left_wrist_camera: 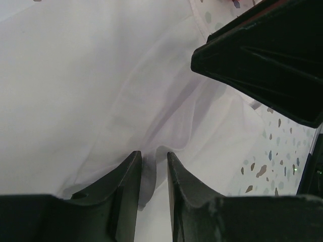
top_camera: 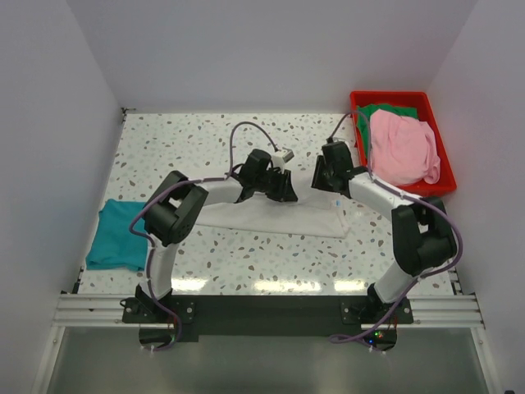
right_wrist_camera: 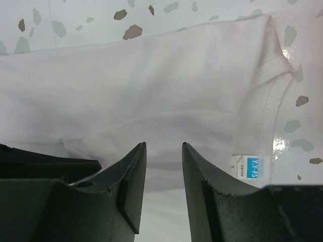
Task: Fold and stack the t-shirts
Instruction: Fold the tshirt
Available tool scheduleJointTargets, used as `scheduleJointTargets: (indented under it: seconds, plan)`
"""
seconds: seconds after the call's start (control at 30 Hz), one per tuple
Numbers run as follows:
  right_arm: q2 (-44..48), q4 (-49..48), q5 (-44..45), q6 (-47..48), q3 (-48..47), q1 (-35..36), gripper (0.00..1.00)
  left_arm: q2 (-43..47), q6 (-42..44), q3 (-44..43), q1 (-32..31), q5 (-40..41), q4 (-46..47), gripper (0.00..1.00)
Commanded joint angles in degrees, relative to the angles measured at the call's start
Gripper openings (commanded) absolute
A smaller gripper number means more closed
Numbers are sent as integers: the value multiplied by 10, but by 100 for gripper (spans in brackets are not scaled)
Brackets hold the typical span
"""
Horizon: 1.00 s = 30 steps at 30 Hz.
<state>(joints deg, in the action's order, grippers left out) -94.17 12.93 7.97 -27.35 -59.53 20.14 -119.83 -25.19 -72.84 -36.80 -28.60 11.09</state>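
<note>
The off-white t-shirt [top_camera: 271,217] lies across the middle of the table [top_camera: 205,139]. The left gripper [left_wrist_camera: 153,157] is narrow but open around a fold of it. The right gripper [right_wrist_camera: 164,147] stands half apart over the cloth beside the neck label [right_wrist_camera: 251,166]; whether it grips cannot be told. A teal t-shirt [top_camera: 119,234] lies at the left edge.

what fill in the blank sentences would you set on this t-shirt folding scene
The pink t-shirt and green t-shirt lie in the red ____.
The teal t-shirt lies at the table's ____ edge.
The off-white t-shirt has a neck label that shows in the ____ wrist view.
Answers: bin, left, right.
</note>
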Motion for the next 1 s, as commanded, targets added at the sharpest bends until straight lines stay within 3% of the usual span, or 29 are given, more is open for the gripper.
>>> scheduleJointTargets:
  seconds: [0.0,0.43,0.77,0.97]
  plan:
    - [-12,-2,0,8,-31,-5,38,30,25,8,-1,-23,12,32]
    - [-6,-10,-21,3,-7,-4,38,54,27,55,-2,-14,24,31]
    - [64,-46,-79,-31,91,1,35,78,14,80,0,-1,47,32]
    - [101,-55,-93,-39,129,11,34,97,1,88,1,4,62,39]
